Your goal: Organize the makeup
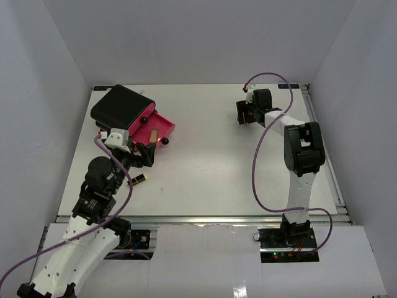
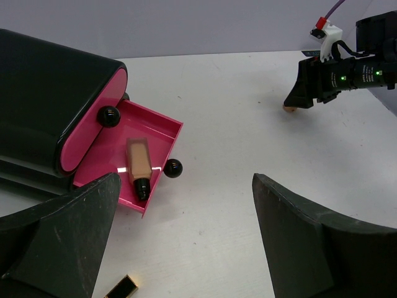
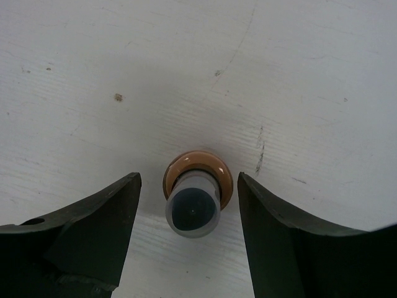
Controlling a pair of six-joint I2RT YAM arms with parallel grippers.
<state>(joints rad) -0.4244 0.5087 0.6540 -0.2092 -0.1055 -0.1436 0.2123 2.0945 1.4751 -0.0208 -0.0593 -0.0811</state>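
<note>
Tan bottle point(image 3: 197, 194) upright inside right end effector point(image 3: 189, 208) | fingers spread, not touching it | left end effector point(image 2: 186, 205) spread, empty

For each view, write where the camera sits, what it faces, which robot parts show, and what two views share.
Top external: above, behind the bases, facing down on the white table; left gripper, right gripper.
Left wrist: high, facing an open pink drawer holding a beige black-capped foundation tube; own fingers.
Right wrist: straight down on a tiny tan bottle; own fingers flank it.
Shared: top and left wrist show drawer, tube.
</note>
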